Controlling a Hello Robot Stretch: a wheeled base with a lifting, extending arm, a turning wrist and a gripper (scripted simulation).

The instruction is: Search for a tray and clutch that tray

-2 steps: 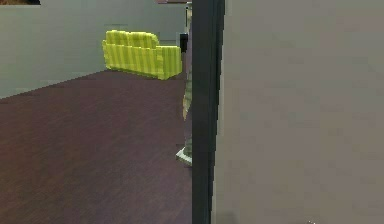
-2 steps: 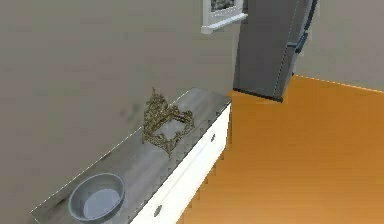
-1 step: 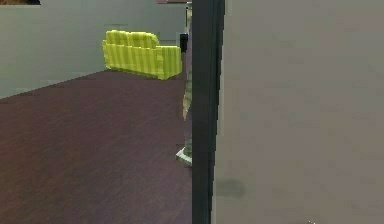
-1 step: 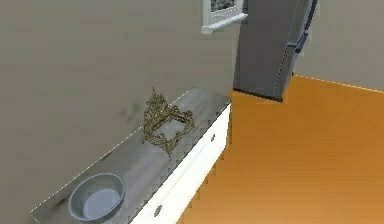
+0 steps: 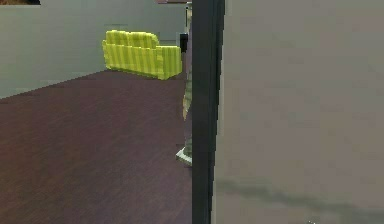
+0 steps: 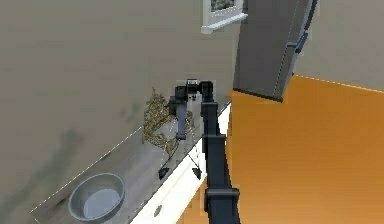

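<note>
The round grey dish [image 6: 97, 195] on the bench [image 6: 135, 165] may be the tray; likely stiff, light, best taken at its rim; whether the gripper [image 6: 178, 112] holds anything, I cannot tell.

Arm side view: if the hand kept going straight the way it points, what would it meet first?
Probably the front edge of the bench, or the white cabinet front by it; depth is unclear here.

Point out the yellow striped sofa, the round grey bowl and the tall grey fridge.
Yellow striped sofa [image 5: 140, 55]: forward view, middle of its front.
Round grey bowl [image 6: 97, 196]: arm side view, inner base.
Tall grey fridge [image 6: 265, 50]: arm side view, broad grey face.
</note>
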